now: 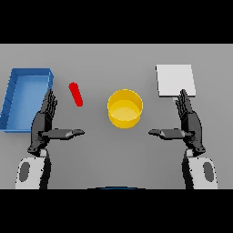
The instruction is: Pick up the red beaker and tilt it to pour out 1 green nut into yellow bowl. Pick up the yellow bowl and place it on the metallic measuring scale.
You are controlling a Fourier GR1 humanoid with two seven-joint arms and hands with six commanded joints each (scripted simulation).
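The left hand (44, 123) lay flat-fingered, holding nothing; the right hand (189, 124) likewise; the red beaker (76, 94) stood upright just ahead-right of the left hand; the yellow bowl (124, 108) sat between both hands.

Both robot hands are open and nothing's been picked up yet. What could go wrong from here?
1. The slim red beaker stands upright on the grey table, but the left robot hand may grip it poorly; no green nut is visible.
2. The round yellow bowl sits close beside the beaker and could be knocked while pouring.
3. The right robot hand already overlaps the flat metallic measuring scale edge and might shift it.
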